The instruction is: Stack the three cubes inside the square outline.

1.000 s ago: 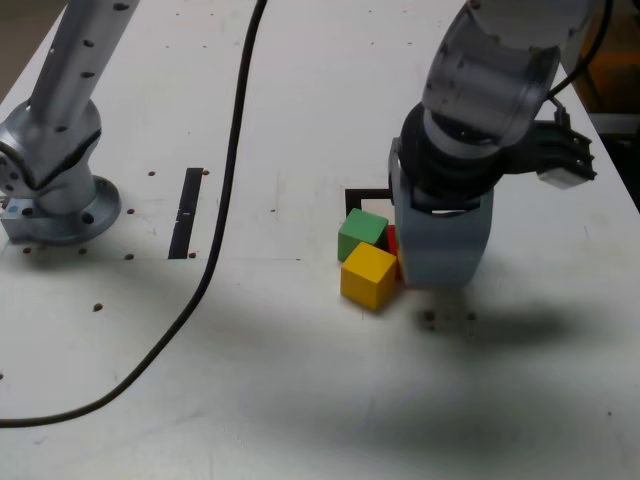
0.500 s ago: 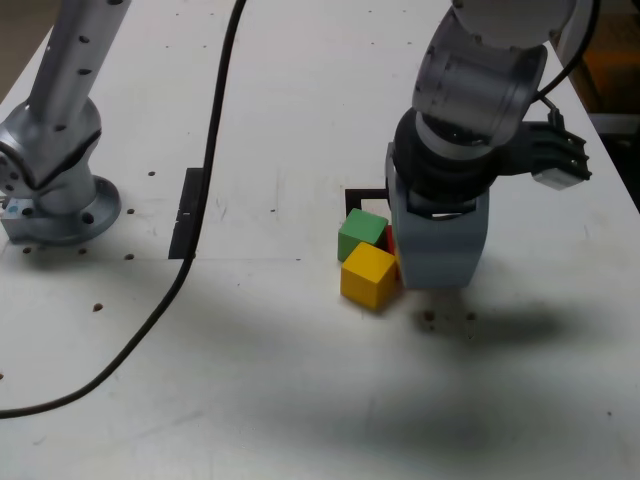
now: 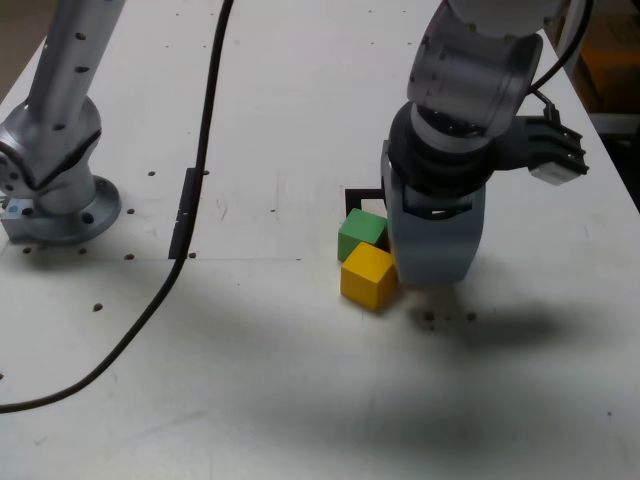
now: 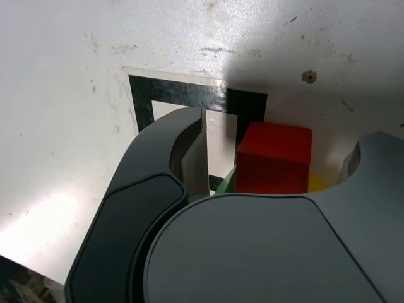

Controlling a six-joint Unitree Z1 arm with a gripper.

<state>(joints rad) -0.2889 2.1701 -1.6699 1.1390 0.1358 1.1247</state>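
Observation:
In the wrist view the red cube (image 4: 274, 158) stands between my gripper's (image 4: 284, 134) two grey fingers, partly on the black square outline (image 4: 180, 93). White floor shows between one finger pad (image 4: 194, 158) and the cube, so the jaws are open around it. Slivers of the green cube (image 4: 225, 184) and the yellow cube (image 4: 318, 183) show beside the red one. In the exterior view the gripper (image 3: 432, 262) is down at the table, hiding the red cube. The green cube (image 3: 362, 231) and yellow cube (image 3: 368, 276) touch its left side. One corner of the outline (image 3: 362, 194) shows.
A second arm's metal base (image 3: 60, 200) stands at the exterior view's left. A black cable (image 3: 200, 150) trails across the table past a straight black strip (image 3: 184, 215). The table's right edge (image 3: 605, 140) lies close behind my arm.
The gripper has shifted slightly to the exterior view's left and now covers the red sliver seen earlier. The cable has drifted left.

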